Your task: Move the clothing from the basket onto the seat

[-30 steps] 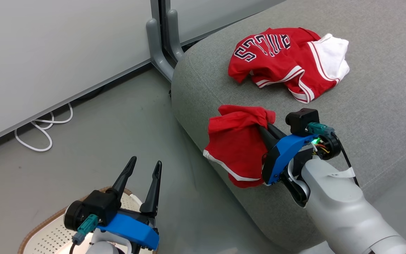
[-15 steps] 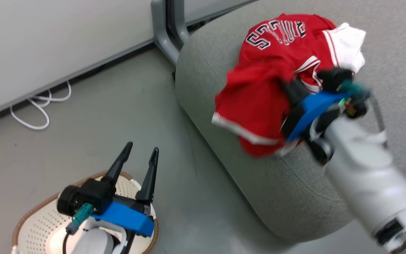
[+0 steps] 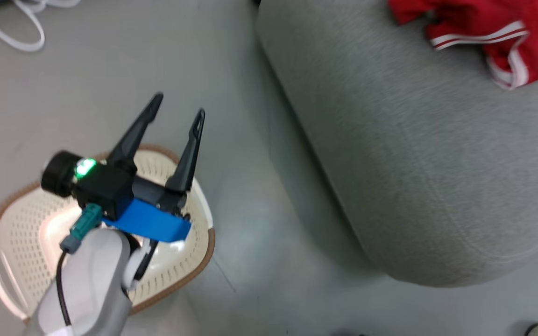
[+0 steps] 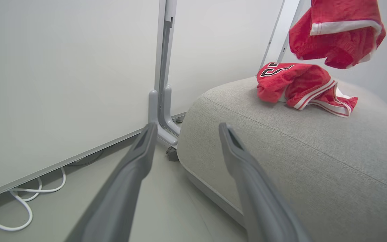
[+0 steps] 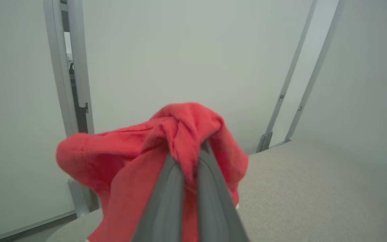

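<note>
Near left, above the basket [image 3: 22,223], apparently empty though partly hidden by the arm: left gripper [image 3: 178,103], fingers spread, holding nothing. Farther right, over the seat [image 3: 414,163]: right gripper [image 5: 186,162] pinched tight on the plain red garment [image 5: 129,158], soft, light, floppy, best taken by a bunched fold. Farthest: jersey [image 4: 301,84], crumpled on the seat.

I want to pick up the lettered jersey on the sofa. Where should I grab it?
On the jersey, pinch the bunched hump by its lettering, coming straight down from above. It lies crumpled on the sofa, and that fold seems to stand highest, so fingers could close around it.
</note>
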